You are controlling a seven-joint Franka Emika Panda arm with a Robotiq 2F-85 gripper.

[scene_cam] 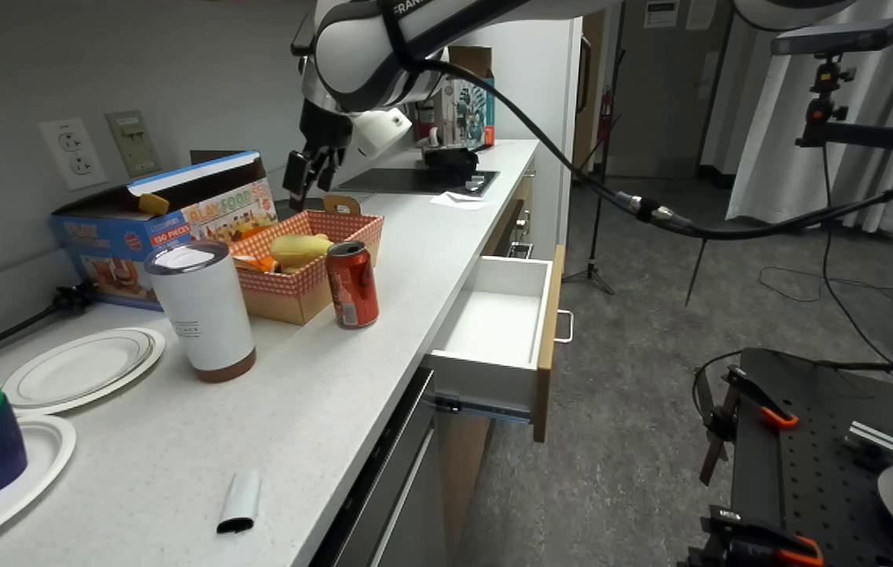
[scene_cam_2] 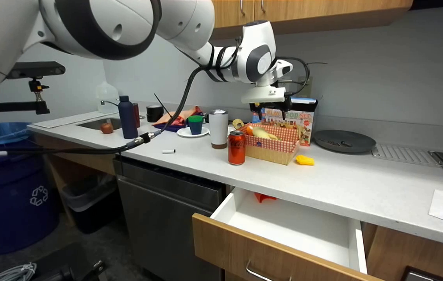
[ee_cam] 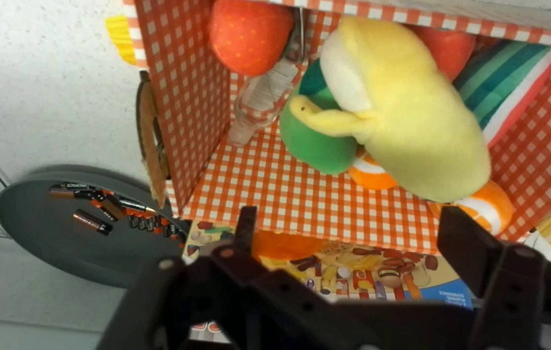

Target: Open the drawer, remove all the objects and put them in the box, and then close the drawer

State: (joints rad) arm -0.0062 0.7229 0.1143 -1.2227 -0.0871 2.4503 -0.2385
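Note:
The drawer [scene_cam: 494, 327] [scene_cam_2: 295, 226] stands pulled out in both exterior views. A small red object [scene_cam_2: 263, 197] lies at its back, partly under the counter edge. On the counter sits the red-checked box [scene_cam_2: 270, 156] [ee_cam: 178, 92]. Inside it the wrist view shows a yellow banana-like plush [ee_cam: 416, 112], a red strawberry-like piece [ee_cam: 250, 36], a green piece [ee_cam: 319, 141] and orange slices [ee_cam: 491, 206]. My gripper [scene_cam_2: 272, 116] [ee_cam: 348, 214] is open above the box's back edge, nothing between its fingers. A blurred orange piece [ee_cam: 283, 245] shows just beyond that edge.
A red can [scene_cam: 352, 285] and a white tumbler [scene_cam: 202, 311] stand close to the box. Behind it is a blue printed box [scene_cam: 120, 252]. A dark pan [scene_cam_2: 342, 140] with batteries and a yellow piece [scene_cam_2: 304, 160] lie beside it.

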